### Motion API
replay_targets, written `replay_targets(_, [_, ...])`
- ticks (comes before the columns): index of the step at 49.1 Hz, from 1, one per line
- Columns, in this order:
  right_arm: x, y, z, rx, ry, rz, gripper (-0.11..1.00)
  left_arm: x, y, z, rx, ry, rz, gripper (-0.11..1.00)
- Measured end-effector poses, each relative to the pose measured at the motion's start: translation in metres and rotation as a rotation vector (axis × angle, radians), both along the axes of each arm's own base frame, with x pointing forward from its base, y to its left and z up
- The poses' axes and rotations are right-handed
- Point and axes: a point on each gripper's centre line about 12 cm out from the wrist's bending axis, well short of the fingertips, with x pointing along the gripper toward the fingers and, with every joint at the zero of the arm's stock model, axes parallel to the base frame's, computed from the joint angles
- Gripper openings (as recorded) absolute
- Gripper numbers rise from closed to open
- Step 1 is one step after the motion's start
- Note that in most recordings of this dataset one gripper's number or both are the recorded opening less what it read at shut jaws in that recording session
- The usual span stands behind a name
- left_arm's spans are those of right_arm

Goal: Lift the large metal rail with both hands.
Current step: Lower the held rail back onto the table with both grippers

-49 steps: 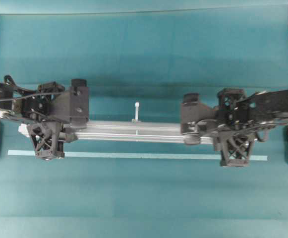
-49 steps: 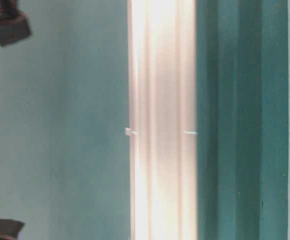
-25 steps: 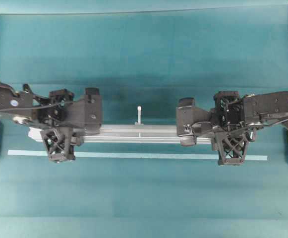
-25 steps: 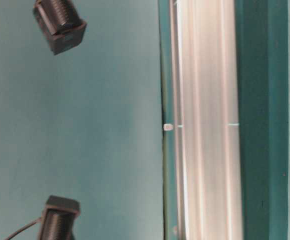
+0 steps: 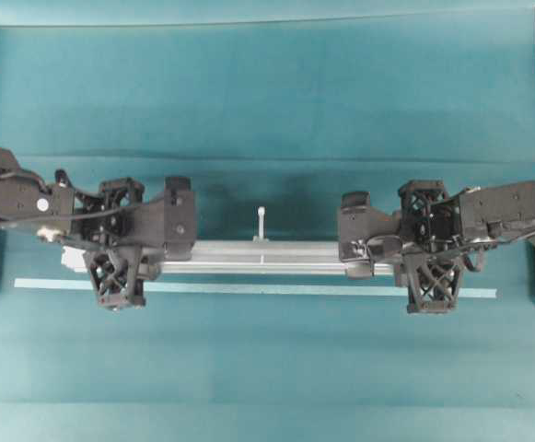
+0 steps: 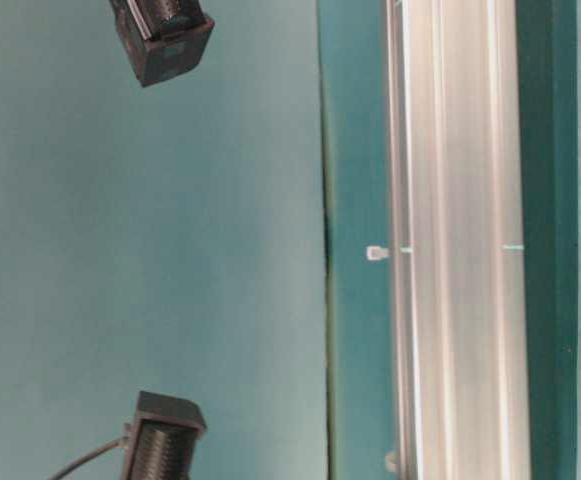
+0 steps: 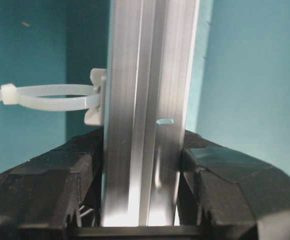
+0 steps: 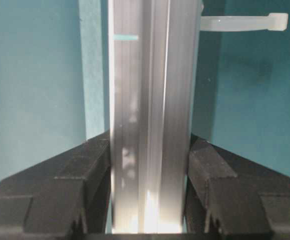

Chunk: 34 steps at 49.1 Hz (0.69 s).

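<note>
I see a shiny grooved metal rail (image 5: 262,257), matt black plastic fingers (image 8: 82,182), and a matt teal table (image 5: 267,101)

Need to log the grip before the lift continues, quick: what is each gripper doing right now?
Left gripper: closed on the long silver grooved aluminium rail, fingers against both sides.
Right gripper: closed on the same rail near its other end.

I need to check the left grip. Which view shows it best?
Left wrist view: the left gripper has its fingers pressed against both sides of the large metal rail. Overhead shows it from above; the others miss it.
</note>
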Motion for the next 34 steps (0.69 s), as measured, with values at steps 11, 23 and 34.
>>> replay_targets(11, [0.001, 0.005, -0.01, 0.011, 0.019, 0.007, 0.4, -0.001, -0.004, -0.006, 0.0, -0.009, -0.013, 0.36])
replay_targets(23, [0.0, 0.01, -0.018, 0.022, 0.025, 0.01, 0.4, -0.001, -0.005, -0.008, -0.002, -0.009, -0.015, 0.36])
replay_targets(34, [-0.005, 0.01, -0.023, 0.023, 0.028, 0.007, 0.4, 0.002, -0.005, -0.011, -0.002, -0.018, -0.015, 0.36])
